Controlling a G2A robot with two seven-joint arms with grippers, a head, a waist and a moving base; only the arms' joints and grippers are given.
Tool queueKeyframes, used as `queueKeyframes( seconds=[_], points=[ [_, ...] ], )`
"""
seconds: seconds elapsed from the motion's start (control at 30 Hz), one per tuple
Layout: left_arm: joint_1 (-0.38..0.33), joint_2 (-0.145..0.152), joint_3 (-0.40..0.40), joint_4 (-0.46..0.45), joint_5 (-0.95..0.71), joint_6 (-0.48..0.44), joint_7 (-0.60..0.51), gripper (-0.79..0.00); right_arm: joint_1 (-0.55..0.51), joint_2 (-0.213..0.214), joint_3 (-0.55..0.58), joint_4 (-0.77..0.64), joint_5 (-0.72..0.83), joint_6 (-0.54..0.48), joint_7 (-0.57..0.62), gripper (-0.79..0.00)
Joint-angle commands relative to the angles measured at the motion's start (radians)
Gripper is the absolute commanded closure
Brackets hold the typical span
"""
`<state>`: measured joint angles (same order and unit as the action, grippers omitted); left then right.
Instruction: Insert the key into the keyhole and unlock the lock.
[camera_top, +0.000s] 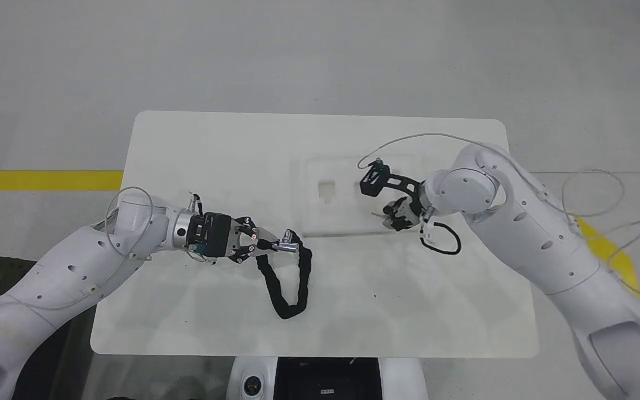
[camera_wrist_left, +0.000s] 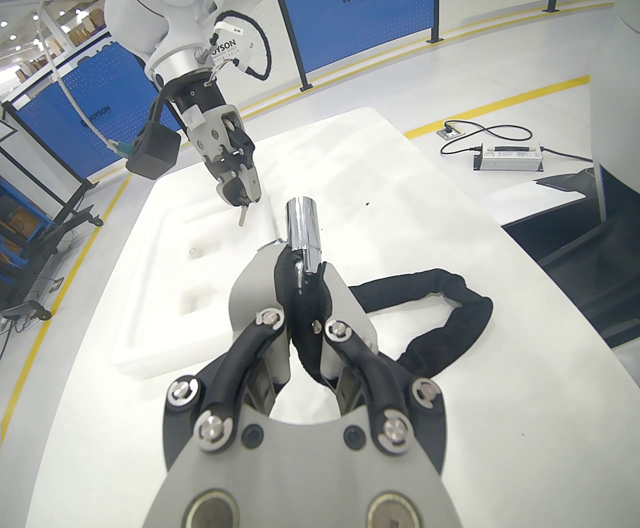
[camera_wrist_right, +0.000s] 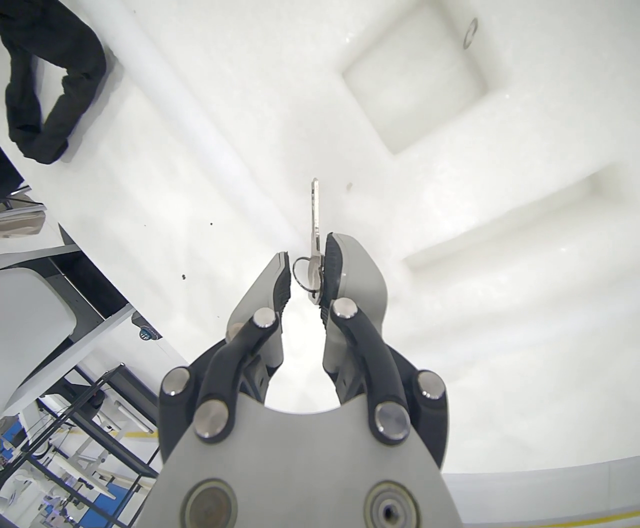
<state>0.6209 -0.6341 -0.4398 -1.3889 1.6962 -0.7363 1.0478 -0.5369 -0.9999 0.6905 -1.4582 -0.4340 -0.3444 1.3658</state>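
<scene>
One key (camera_wrist_right: 315, 220), one fabric-sleeved chain lock (camera_wrist_left: 440, 282), one white foam tray (camera_top: 340, 215), one small metal ring (camera_wrist_right: 470, 31) in a tray recess, and two tools: left tool (camera_wrist_left: 300, 280), right tool (camera_wrist_right: 306, 272).

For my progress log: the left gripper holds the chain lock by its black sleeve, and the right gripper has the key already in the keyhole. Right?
Not quite: the key is not inserted yet. The left wrist view shows the right gripper holding it over the foam tray, apart from the chain lock. The left gripper does hold the lock by its black sleeve.
</scene>
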Motion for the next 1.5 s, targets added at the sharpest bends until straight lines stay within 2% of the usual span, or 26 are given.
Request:
queueKeyframes(
  seconds=[0.0, 0.23, 0.4, 1.13, 1.47],
  points=[
    [0.000, 0.000, 0.000, 0.000, 0.000, 0.000, 0.000, 0.000, -0.012, 0.005, 0.012, -0.006, 0.004, 0.000, -0.007, -0.117],
    [0.000, 0.000, 0.000, 0.000, 0.000, 0.000, 0.000, 0.000, -0.057, 0.025, 0.062, -0.027, 0.011, -0.010, -0.035, -0.114],
    [0.000, 0.000, 0.000, 0.000, 0.000, 0.000, 0.000, 0.000, -0.085, 0.035, 0.084, -0.047, 0.006, -0.018, -0.053, -0.052],
    [0.000, 0.000, 0.000, 0.000, 0.000, 0.000, 0.000, 0.000, -0.242, 0.082, 0.210, -0.159, -0.073, 0.002, -0.205, -0.083],
    [0.000, 0.000, 0.000, 0.000, 0.000, 0.000, 0.000, 0.000, -0.278, 0.086, 0.224, -0.179, -0.099, -0.012, -0.261, -0.089]
  ],
)
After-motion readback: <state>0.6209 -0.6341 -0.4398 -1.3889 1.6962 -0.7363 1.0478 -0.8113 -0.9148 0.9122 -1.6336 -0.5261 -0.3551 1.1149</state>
